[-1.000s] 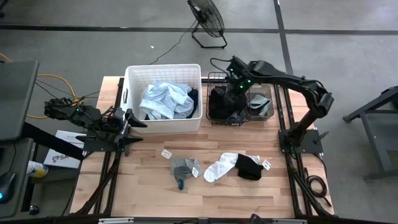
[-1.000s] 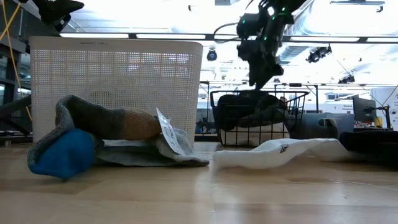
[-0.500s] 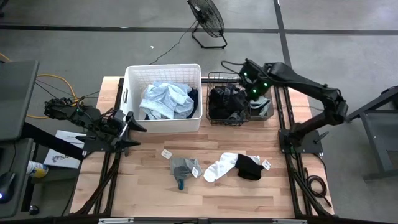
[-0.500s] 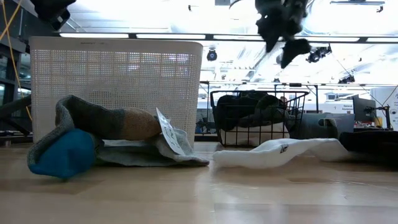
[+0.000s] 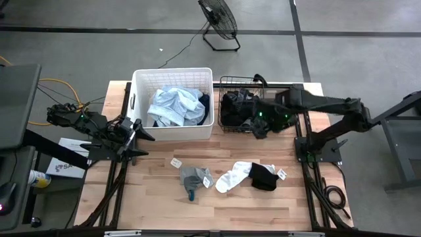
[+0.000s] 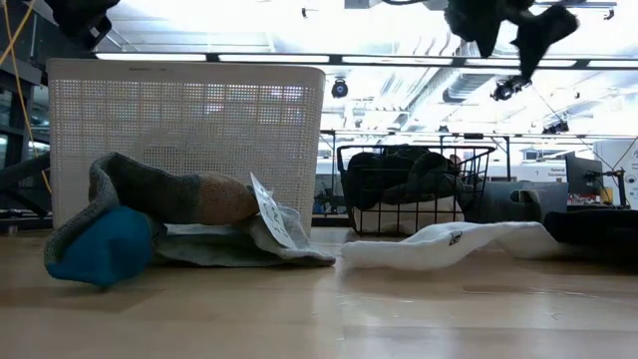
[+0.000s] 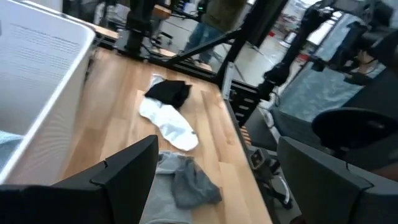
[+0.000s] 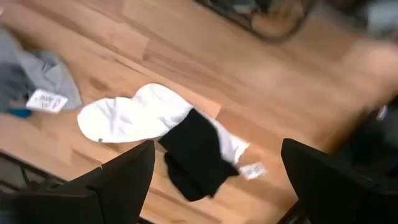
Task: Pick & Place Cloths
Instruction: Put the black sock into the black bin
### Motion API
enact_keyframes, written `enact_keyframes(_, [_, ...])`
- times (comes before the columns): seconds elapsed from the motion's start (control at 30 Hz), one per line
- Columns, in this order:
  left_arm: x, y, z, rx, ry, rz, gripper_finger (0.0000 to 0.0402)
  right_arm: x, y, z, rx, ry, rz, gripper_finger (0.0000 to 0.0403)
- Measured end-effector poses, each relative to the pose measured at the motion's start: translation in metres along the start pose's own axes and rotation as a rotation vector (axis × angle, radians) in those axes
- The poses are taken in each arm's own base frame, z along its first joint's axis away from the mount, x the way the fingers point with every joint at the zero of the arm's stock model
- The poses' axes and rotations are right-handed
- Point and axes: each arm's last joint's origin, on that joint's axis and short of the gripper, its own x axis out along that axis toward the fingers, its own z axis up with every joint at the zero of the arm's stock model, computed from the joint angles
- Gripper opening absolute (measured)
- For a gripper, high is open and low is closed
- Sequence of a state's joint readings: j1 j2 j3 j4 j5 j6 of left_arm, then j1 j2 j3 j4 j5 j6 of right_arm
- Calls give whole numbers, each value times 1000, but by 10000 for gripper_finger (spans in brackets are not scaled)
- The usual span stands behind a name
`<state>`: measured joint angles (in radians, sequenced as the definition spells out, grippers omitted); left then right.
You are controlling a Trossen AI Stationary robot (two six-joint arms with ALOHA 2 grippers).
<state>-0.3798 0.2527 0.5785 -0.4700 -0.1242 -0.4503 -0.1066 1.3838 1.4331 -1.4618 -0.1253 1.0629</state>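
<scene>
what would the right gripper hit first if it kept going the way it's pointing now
Most likely the black cloth lying over the white cloth on the table. The open right gripper looks down at that pair with nothing in between. How far off it is can't be told.

White tub [image 5: 141,78] beside wire basket [image 5: 227,81]; floor fan [image 5: 219,21] behind.

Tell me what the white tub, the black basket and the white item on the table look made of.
White tub: apparently matte plastic, its wall perforated in a fine grid in the low view. Black basket: thin dark wire, likely coated metal, with open gaps. White cloth: soft knit fabric, lying limp and curved, probably a sock.
</scene>
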Motion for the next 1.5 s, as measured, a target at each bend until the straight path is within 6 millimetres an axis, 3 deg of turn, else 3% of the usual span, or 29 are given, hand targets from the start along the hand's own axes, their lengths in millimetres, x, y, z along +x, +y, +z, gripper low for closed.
enact_keyframes(0.2, [0, -2, -2, 10, 50, -91, 324, 22, 13, -39, 188, 51, -56, 340])
enact_keyframes(0.43, [0, -4, -3, 34, 80, -162, 324, 59, 25, -82, 172, 87, -38, 340])
enact_keyframes(0.7, [0, -5, -3, 35, 80, -163, 324, 82, 40, -119, -34, 107, 84, 340])
enact_keyframes(1.13, [-1, -6, -3, 27, 100, -203, 324, 127, 46, -153, -674, 94, -13, 340])
enact_keyframes(1.5, [-1, -6, -3, 30, 104, -215, 324, 168, 51, -167, -954, 113, -157, 340])
